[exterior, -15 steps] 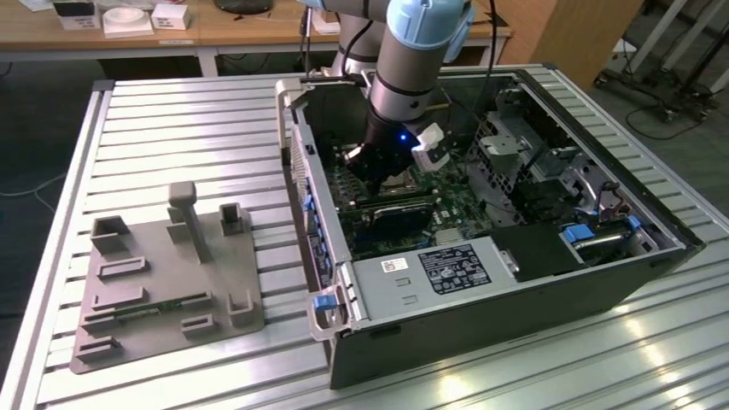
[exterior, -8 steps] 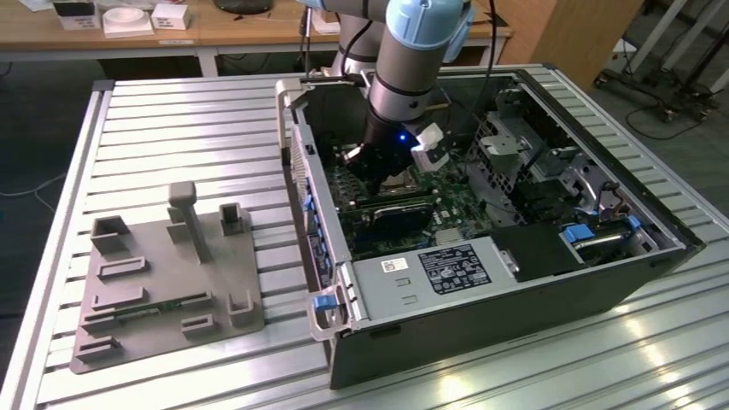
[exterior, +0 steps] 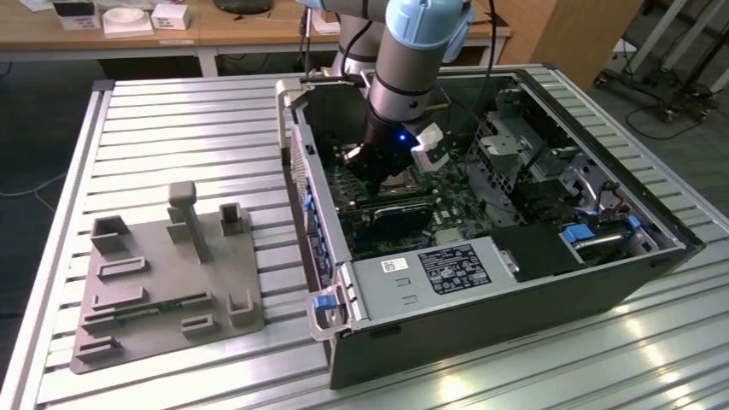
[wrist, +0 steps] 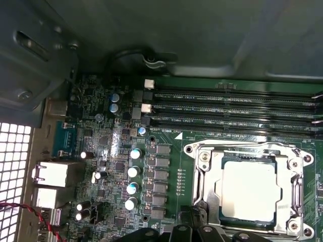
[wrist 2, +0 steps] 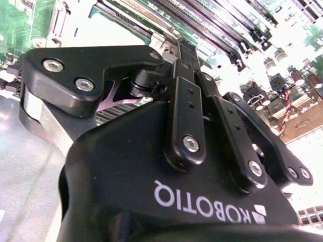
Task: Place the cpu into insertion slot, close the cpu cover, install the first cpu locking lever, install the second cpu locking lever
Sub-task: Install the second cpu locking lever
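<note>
Exterior view first, going from its left: a grey moulded fixture tray (exterior: 166, 286) with upright pegs lies flat on the ribbed aluminium table (exterior: 171, 128). To its right stands the open black computer case (exterior: 547, 290), and my arm reaches down into it, my gripper (exterior: 381, 166) low over the green motherboard (exterior: 456, 205).

In the first wrist view, matte metal case wall and a perforated grille give way to cylindrical silver capacitors (wrist: 132, 171), then long black memory slots (wrist: 232, 108) running lengthwise across the board. Beyond them sits the insertion slot (wrist: 202, 166), square and silvery-rimmed, with the cpu (wrist: 251, 190) lying flat inside, pale metal top upward. The cpu cover (wrist: 295, 194) frames it.

In the second wrist view my black jointed fingers (wrist 2: 186, 116) look drawn close together, though I cannot tell whether they meet.
</note>
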`<control>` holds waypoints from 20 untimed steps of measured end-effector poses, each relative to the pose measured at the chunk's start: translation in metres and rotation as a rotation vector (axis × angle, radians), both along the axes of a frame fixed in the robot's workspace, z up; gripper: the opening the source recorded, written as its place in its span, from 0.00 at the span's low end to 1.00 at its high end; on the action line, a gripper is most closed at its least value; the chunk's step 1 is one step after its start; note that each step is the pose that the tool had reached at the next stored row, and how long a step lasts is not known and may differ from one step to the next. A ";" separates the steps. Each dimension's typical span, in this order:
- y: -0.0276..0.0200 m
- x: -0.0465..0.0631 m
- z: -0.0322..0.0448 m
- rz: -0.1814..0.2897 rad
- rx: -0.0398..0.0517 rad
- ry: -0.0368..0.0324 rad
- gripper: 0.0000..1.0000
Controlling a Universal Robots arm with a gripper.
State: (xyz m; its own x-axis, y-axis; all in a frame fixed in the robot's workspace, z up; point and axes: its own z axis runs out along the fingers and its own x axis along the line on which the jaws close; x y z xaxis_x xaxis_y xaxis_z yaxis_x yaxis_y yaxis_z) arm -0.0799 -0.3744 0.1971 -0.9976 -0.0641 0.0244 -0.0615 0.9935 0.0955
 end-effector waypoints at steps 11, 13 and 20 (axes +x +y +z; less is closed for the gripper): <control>-0.0003 -0.001 -0.0038 0.001 -0.0112 0.0012 0.10; -0.0001 0.000 -0.0040 0.001 -0.0160 0.0011 0.10; -0.0002 0.000 0.0038 0.001 -0.0601 0.0005 0.10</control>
